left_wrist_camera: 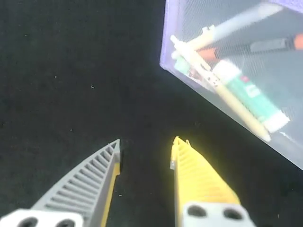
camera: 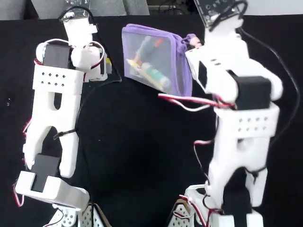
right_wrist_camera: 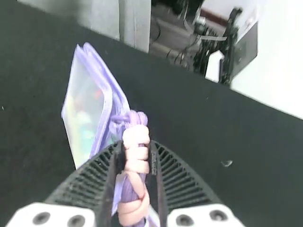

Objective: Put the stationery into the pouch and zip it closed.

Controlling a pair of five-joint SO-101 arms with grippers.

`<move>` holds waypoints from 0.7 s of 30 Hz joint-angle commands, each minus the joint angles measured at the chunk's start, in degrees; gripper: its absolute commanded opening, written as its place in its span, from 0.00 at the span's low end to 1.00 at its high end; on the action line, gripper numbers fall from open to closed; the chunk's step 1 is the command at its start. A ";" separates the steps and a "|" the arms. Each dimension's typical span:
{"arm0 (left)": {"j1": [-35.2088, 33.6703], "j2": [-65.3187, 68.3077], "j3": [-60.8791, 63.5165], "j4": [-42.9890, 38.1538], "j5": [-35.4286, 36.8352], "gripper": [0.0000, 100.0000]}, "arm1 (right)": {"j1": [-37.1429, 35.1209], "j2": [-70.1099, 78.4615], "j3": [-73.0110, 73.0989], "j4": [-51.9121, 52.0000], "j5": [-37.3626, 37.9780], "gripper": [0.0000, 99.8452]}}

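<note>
A purple mesh pouch (camera: 154,59) hangs tilted above the black table at the back, held up by one corner. Inside it lie stationery items: pens (left_wrist_camera: 222,94) and a green-and-white glue stick (left_wrist_camera: 248,94). My right gripper (camera: 191,43) is shut on the pouch's pink and purple braided strap (right_wrist_camera: 136,156), with the pouch (right_wrist_camera: 90,118) dangling beyond its fingers. My left gripper (left_wrist_camera: 144,146) stands open just beside the pouch's lower corner, nothing between its grey and yellow fingers. In the high view the left gripper (camera: 105,66) sits left of the pouch.
The black table cover (camera: 142,156) stretches between the two arm bases. Red and white cables (camera: 189,101) trail from the right arm. Beyond the table's far edge stand a grey post (right_wrist_camera: 135,23) and dark equipment (right_wrist_camera: 222,42).
</note>
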 commanded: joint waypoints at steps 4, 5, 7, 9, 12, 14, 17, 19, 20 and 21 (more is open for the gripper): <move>3.12 -1.41 2.07 0.00 -0.53 0.18 | 0.53 -7.69 -5.32 0.18 1.58 0.01; 3.12 -1.32 2.15 0.00 -0.53 0.18 | 1.85 -7.87 -5.76 0.18 2.64 0.01; 3.12 -1.23 2.15 0.00 -0.53 0.18 | 4.22 -7.96 -6.20 -0.44 3.96 0.01; 3.12 -1.32 2.15 0.00 -0.53 0.18 | 6.95 -7.60 -6.73 -0.97 4.84 0.01; 3.12 -1.05 2.15 0.00 -0.44 0.18 | 10.37 -7.52 -6.55 -1.76 5.27 0.01; 3.12 -0.88 2.07 -0.09 -0.26 0.18 | 11.52 -7.52 -6.99 -2.02 5.27 0.01; 3.12 -0.88 2.15 -0.09 -0.26 0.18 | 12.13 -7.52 -7.16 -2.20 5.36 0.01; 2.86 -0.88 2.24 -0.09 -0.26 0.18 | 12.31 -7.52 -7.16 -3.34 5.36 0.01; 2.77 -0.88 2.24 -0.09 -0.26 0.18 | 12.75 -7.60 -7.16 -3.96 5.36 0.01; 2.68 -0.88 2.24 -0.09 -0.35 0.18 | 13.63 -7.60 -7.16 -4.48 5.80 0.01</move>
